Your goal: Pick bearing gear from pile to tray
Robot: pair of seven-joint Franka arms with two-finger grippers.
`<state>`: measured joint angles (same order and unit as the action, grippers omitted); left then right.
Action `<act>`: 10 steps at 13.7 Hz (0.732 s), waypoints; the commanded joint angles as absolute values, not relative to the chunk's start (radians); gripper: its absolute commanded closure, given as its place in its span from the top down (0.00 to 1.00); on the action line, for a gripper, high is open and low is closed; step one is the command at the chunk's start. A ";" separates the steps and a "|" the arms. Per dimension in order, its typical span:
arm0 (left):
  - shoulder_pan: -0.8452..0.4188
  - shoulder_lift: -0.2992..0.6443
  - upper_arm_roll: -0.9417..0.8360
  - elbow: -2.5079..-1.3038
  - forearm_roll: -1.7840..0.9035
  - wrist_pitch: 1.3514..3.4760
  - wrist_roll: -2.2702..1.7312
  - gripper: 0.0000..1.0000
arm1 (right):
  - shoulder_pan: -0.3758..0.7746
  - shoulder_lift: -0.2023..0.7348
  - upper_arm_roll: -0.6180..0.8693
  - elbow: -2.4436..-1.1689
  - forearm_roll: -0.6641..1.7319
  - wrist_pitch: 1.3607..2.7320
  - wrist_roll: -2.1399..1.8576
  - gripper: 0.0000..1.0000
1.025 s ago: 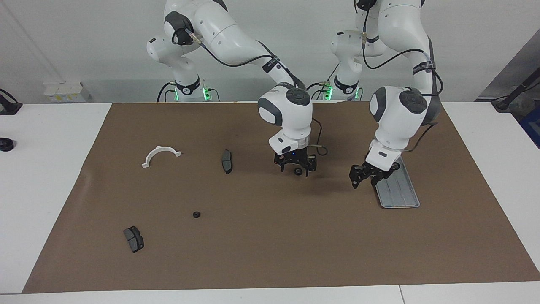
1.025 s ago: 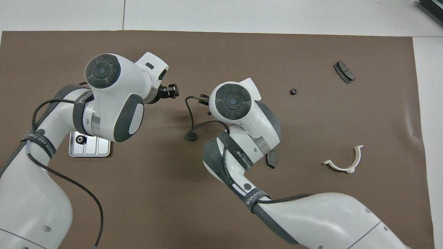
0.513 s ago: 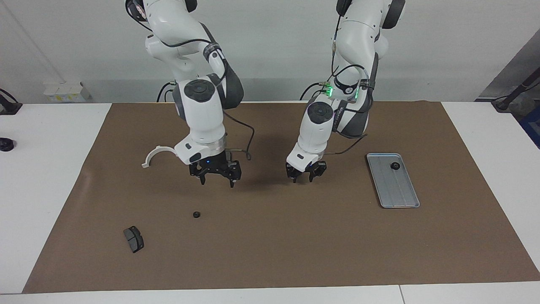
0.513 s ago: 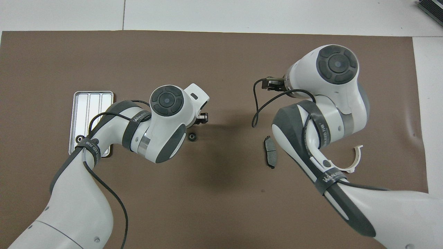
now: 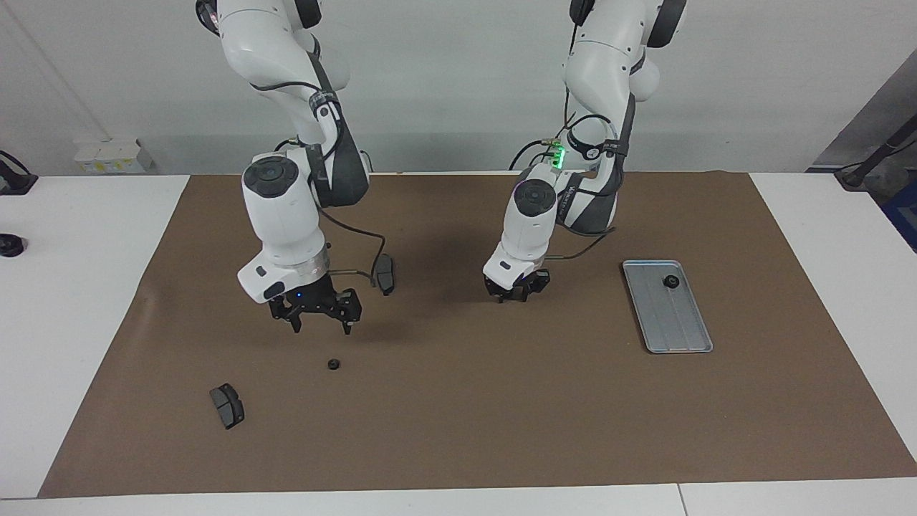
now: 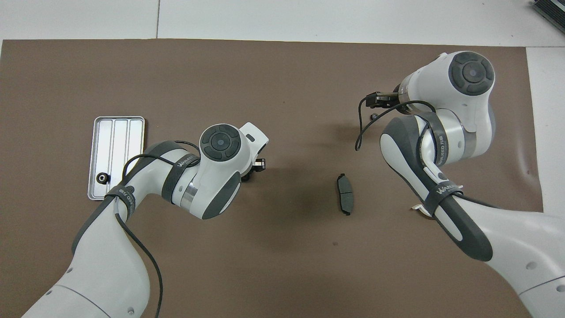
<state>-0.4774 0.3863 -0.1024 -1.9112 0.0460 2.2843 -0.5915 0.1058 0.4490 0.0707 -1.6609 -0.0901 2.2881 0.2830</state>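
The silver tray (image 5: pixel 677 326) lies toward the left arm's end of the mat, with one small black gear (image 5: pixel 671 281) in it; both also show in the overhead view, the tray (image 6: pixel 119 132) and the gear (image 6: pixel 102 178). Another black gear (image 5: pixel 333 364) lies loose on the mat and shows from overhead (image 6: pixel 374 117). My right gripper (image 5: pixel 322 327) is open and empty, raised over the mat just beside that gear; from overhead it shows too (image 6: pixel 374 100). My left gripper (image 5: pixel 516 295) is down at the mat's middle (image 6: pixel 257 166).
One dark brake pad (image 5: pixel 385 274) lies mid-mat, also seen from overhead (image 6: pixel 344 199). A second brake pad (image 5: pixel 227 405) lies toward the right arm's end, farther from the robots. Only a sliver of the white bracket (image 6: pixel 417 207) shows under the right arm.
The right arm has swung toward its own end of the table, to beside the loose gear. The left gripper has lowered onto the spot where a gear lay mid-mat, hiding it.
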 commanded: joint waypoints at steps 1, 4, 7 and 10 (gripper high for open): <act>-0.512 0.344 -0.089 -1.967 0.069 2.309 -0.647 0.49 | 0.081 0.523 0.086 -1.629 -0.075 2.315 0.250 0.88; -0.525 0.344 -0.089 -1.968 0.069 2.322 -0.680 0.47 | 0.083 0.557 0.086 -1.629 -0.075 2.350 0.250 0.79; -0.526 0.336 -0.089 -1.988 0.069 2.324 -0.680 0.42 | 0.084 0.568 0.086 -1.631 -0.072 2.350 0.250 0.69; -0.523 0.333 -0.089 -1.991 0.069 2.321 -0.678 0.24 | 0.087 0.574 0.086 -1.635 -0.072 2.350 0.250 0.62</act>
